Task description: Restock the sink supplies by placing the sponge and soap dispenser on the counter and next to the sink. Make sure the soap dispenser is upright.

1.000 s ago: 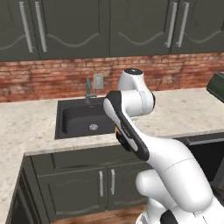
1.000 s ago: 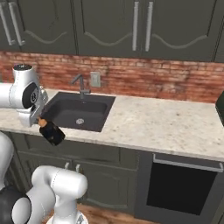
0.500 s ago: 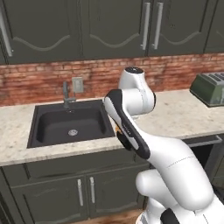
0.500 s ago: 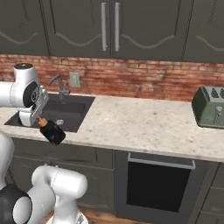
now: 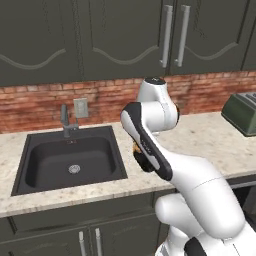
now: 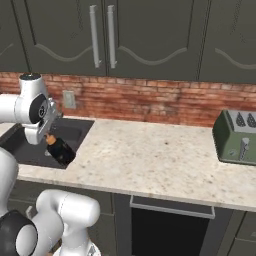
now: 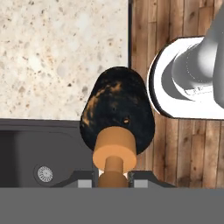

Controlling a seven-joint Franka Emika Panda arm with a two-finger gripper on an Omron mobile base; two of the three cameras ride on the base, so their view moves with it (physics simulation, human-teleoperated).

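The soap dispenser (image 6: 62,151) is a squat black bottle with an orange-tan pump top. It hangs tilted in the air, with my gripper (image 6: 49,139) shut on its pump. In the hand view the soap dispenser (image 7: 117,113) hangs below my gripper (image 7: 113,178), over the front edge of the counter (image 7: 57,52) beside the sink (image 7: 39,153). From the left base my arm hides most of the soap dispenser (image 5: 141,161), just right of the dark sink (image 5: 70,160). The sponge is out of view.
A grey faucet (image 5: 65,121) stands behind the sink, below a wall outlet (image 5: 80,107). A green toaster (image 6: 235,136) sits on the counter (image 6: 150,160) at the far right. Dark cabinets hang above, and an oven front (image 6: 170,227) lies below the counter.
The whole scene has slid left in both base views, so the base has driven right; the toaster has come into view. The bottle stays in my shut gripper.
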